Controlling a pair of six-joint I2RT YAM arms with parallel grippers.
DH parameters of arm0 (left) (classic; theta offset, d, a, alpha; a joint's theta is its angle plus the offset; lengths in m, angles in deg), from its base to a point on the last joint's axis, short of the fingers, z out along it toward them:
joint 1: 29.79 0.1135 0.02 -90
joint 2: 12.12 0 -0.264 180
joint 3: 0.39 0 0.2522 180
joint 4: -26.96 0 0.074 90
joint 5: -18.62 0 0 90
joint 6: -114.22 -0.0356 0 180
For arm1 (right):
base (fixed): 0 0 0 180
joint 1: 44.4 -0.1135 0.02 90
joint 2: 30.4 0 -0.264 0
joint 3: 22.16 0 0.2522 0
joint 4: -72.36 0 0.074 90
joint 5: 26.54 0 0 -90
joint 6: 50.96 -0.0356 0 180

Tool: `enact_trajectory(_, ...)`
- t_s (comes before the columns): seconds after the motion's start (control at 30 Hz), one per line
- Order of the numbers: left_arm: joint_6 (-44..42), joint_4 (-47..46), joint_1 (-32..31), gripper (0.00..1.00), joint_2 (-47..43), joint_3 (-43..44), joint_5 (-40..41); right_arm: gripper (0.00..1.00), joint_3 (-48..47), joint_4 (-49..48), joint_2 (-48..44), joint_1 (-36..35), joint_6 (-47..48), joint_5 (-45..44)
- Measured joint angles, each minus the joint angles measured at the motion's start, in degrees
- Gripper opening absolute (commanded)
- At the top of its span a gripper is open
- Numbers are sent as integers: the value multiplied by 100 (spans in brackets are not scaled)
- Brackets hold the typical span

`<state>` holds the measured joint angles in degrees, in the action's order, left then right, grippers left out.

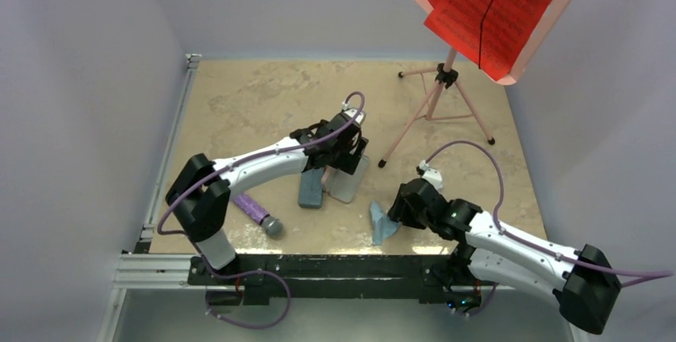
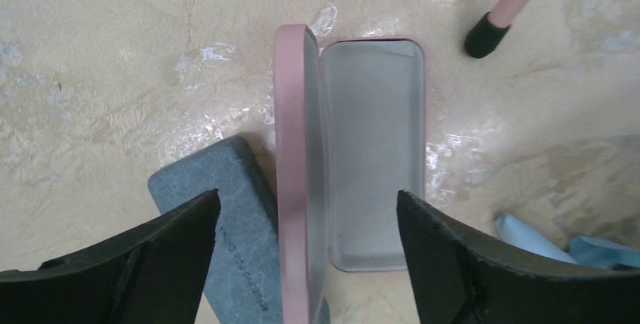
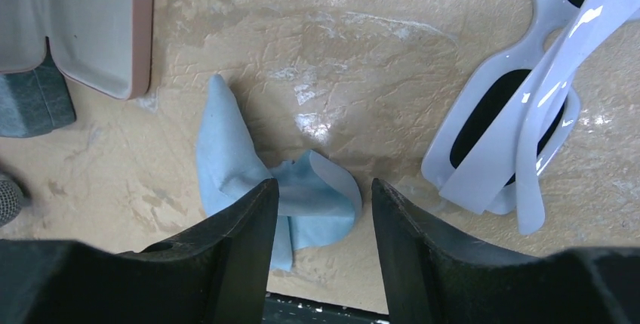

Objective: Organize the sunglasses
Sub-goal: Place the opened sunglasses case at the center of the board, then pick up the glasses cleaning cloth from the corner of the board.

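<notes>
The white sunglasses (image 3: 555, 82), chunky with dark lenses, lie folded on the table at the right of the right wrist view. In the top view my right arm hides them. The brown pair is out of view. My left gripper (image 1: 348, 160) (image 2: 308, 203) is open and empty above the open pink case (image 2: 373, 150) (image 1: 349, 182), whose grey inside holds nothing. The shut grey-blue case (image 2: 234, 218) (image 1: 311, 190) lies against its left side. My right gripper (image 1: 392, 213) (image 3: 324, 188) is open and empty, its fingers either side of a crumpled light blue cloth (image 3: 230, 150) (image 1: 383, 224).
A purple microphone (image 1: 257, 212) lies at the near left. A pink music stand (image 1: 440, 95) with red sheets stands at the back right, one foot (image 2: 484, 35) near the pink case. The table's near edge (image 3: 324, 309) is just in front of the cloth.
</notes>
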<state>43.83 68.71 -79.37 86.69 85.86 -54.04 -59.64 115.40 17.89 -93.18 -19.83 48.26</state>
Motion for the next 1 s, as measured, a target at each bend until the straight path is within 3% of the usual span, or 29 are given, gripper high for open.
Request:
enact_trajectory(0.2,280,-199,-63,100,-1121,-483,-332,39,166,-190,116,9,20,133)
enact_trajectory(0.33,595,-514,-111,100,-2389,-1338,-658,23,192,-332,339,11,42,142)
enact_trajectory(0.53,1139,-953,-118,100,-4107,-2883,-1123,16,192,-402,581,11,35,118)
enact_trajectory(0.63,1408,-1071,-122,100,-4835,-3565,-1386,0,192,-396,551,11,15,98)
enact_trajectory(0.77,1742,-1357,-122,100,-5335,-4054,-1805,0,192,-330,415,11,-9,4)
enact_trajectory(1.0,2299,-2116,-125,99,-5460,-4715,-2522,0,42,72,151,11,50,-11)
